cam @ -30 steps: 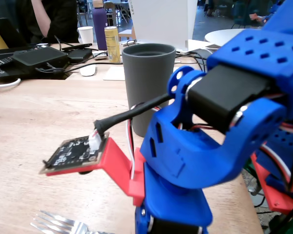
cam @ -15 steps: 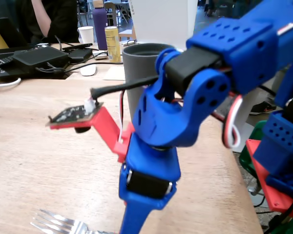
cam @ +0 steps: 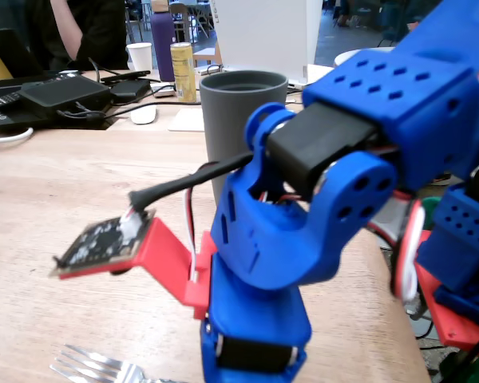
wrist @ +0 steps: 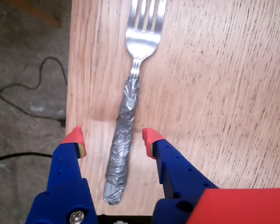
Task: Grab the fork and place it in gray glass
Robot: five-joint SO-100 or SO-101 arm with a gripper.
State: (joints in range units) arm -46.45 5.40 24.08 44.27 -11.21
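The silver fork [wrist: 127, 112] lies flat on the wooden table, tines away from the camera in the wrist view, its handle wrapped in gray tape. Its tines also show at the bottom edge of the fixed view [cam: 96, 369]. My gripper [wrist: 113, 139] is open, its red-tipped blue fingers [wrist: 153, 140] straddling the taped handle, one on each side, not touching it. The gray glass [cam: 238, 128] stands upright behind the blue arm in the fixed view, partly hidden by it.
The table edge [wrist: 71, 93] runs close to the left of the fork in the wrist view, with floor and cables beyond. A gold can [cam: 183, 72], a white paper cup [cam: 140, 57], a purple bottle [cam: 163, 44] and black electronics [cam: 60, 94] sit at the table's back.
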